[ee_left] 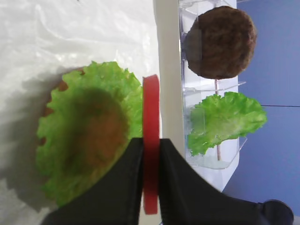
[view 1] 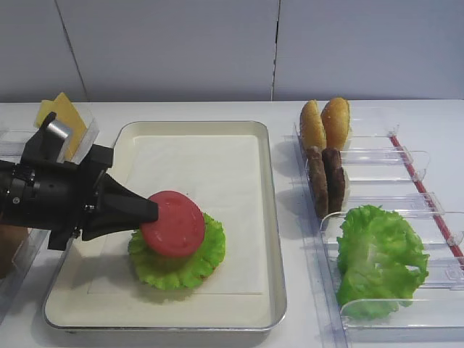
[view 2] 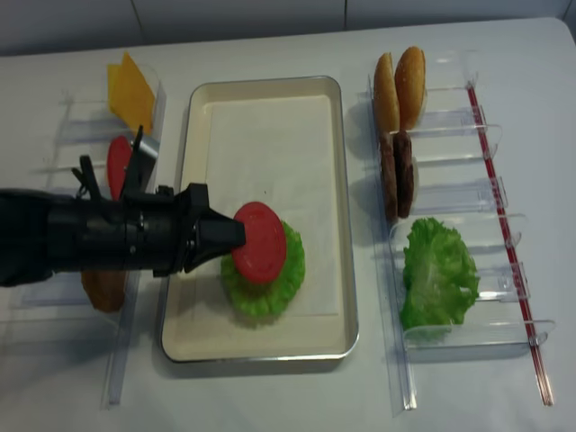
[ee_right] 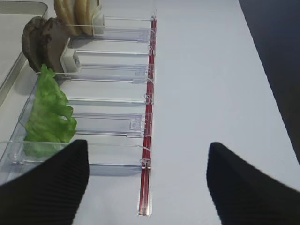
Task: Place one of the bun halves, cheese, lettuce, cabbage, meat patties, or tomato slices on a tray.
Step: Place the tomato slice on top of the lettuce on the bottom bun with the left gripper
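Note:
My left gripper [view 1: 151, 210] is shut on the rim of a red tomato slice [view 1: 174, 223], seen edge-on between the black fingers [ee_left: 133, 164] in the left wrist view. The slice hangs over a ruffled lettuce leaf [view 1: 181, 264] lying on the cream tray [view 1: 268, 217]. A brown edge peeks out from under that leaf [ee_left: 84, 140]. I cannot tell whether slice and leaf touch. My right gripper [ee_right: 147, 183] shows only in its own wrist view, open and empty over the bare table beside the bins.
Clear bins on the right hold two bun halves [view 1: 325, 123], two meat patties [view 1: 326, 180] and more lettuce [view 1: 380, 257]. Left bins hold cheese [view 1: 64, 116], another tomato slice [view 2: 118, 164] and a bun half [view 2: 103, 290]. A red strip [ee_right: 149, 93] runs along the right bins.

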Available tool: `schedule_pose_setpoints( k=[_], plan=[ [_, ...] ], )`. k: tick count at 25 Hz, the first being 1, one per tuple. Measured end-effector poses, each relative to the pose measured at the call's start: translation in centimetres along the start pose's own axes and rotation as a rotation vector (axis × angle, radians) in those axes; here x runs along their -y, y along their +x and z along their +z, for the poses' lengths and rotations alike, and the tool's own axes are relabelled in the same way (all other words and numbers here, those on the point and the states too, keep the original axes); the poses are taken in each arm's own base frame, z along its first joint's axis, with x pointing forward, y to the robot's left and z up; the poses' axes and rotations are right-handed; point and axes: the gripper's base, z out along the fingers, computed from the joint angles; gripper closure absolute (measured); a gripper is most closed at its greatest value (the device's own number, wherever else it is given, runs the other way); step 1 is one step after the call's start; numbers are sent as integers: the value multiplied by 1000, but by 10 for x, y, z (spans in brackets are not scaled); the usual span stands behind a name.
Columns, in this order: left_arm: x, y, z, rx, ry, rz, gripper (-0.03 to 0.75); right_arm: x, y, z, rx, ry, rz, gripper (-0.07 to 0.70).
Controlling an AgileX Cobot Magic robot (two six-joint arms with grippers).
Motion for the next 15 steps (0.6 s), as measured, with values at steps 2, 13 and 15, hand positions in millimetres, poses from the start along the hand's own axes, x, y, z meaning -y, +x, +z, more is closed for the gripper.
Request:
schedule_pose_setpoints(
  k=[2,13,15],
  plan=[
    [-2,0,2,-5,-2,-10,636,0,0,0,0,0,0,89],
    [-7,-1,5,-11,16,-38,636,0,0,0,0,0,0,89],
    [-7,-1,5,-10,16,-37,636,0,0,0,0,0,0,89]
  ],
)
